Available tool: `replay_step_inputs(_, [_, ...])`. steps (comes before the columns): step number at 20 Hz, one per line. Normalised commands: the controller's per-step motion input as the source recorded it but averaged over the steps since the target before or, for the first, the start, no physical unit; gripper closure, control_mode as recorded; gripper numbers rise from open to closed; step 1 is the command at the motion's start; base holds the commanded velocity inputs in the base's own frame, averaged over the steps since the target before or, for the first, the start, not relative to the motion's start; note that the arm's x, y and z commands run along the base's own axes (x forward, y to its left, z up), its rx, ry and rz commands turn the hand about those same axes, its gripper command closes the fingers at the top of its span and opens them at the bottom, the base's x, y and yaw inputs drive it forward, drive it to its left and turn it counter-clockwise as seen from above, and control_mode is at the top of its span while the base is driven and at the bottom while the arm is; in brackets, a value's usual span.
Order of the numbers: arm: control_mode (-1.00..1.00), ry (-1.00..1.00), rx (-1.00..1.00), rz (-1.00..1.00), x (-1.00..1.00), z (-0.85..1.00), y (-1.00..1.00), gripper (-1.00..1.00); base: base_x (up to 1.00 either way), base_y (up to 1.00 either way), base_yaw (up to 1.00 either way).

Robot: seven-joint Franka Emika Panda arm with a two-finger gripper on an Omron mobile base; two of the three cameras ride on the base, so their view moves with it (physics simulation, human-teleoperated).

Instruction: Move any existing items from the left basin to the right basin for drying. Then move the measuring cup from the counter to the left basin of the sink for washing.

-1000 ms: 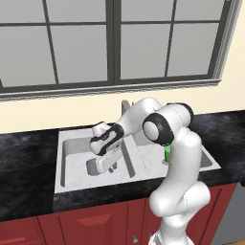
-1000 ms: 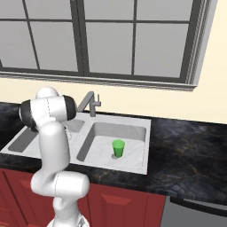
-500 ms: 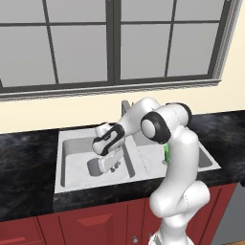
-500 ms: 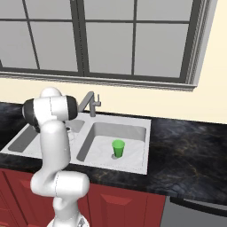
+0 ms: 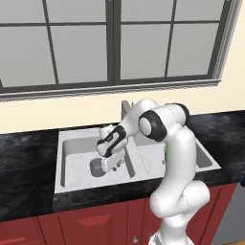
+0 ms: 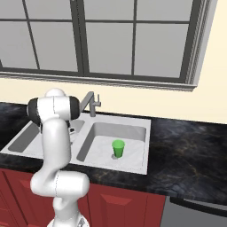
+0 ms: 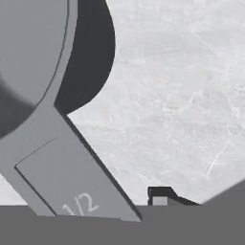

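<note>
The measuring cup [image 5: 97,166], dark grey metal, lies low in the left basin [image 5: 76,158] of the sink. My gripper [image 5: 114,163] reaches down into that basin right beside it. In the hand view the cup's round bowl [image 7: 28,48] and its flat handle [image 7: 72,177], marked 1/2, loom very close over the pale basin floor. One fingertip [image 7: 160,197] stands just right of the handle with a thin gap; the other is hidden behind the handle. The right basin [image 6: 133,131] holds a green tumbler [image 6: 118,148].
The grey angular faucet [image 6: 91,103] rises at the sink's divider, just behind my arm. Black counter [image 6: 190,150] runs on both sides of the sink above red cabinet fronts. A window spans the wall behind.
The hand has shifted slightly beside the cup in the left basin. The green tumbler has stayed where it was.
</note>
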Motion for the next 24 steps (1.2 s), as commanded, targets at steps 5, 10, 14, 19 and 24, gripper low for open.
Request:
replay_step_inputs(5, [-1.0,0.0,-0.01,0.01,0.12,-0.24,0.31,-1.0,0.0,0.0,0.0])
replay_step_inputs(10, [-1.0,0.0,0.0,0.05,0.0,0.24,0.25,-1.0,0.0,0.0,0.0])
replay_step_inputs(14, [-1.0,0.0,0.0,0.05,-0.02,0.79,0.1,-1.0,0.0,0.0,0.0])
replay_step_inputs(19, [-1.0,-0.01,0.0,0.05,-0.09,0.83,0.02,-1.0,0.0,0.0,0.0])
replay_step_inputs(24, [-1.0,-0.06,0.0,0.04,-0.15,0.89,0.0,-1.0,0.0,0.0,0.0])
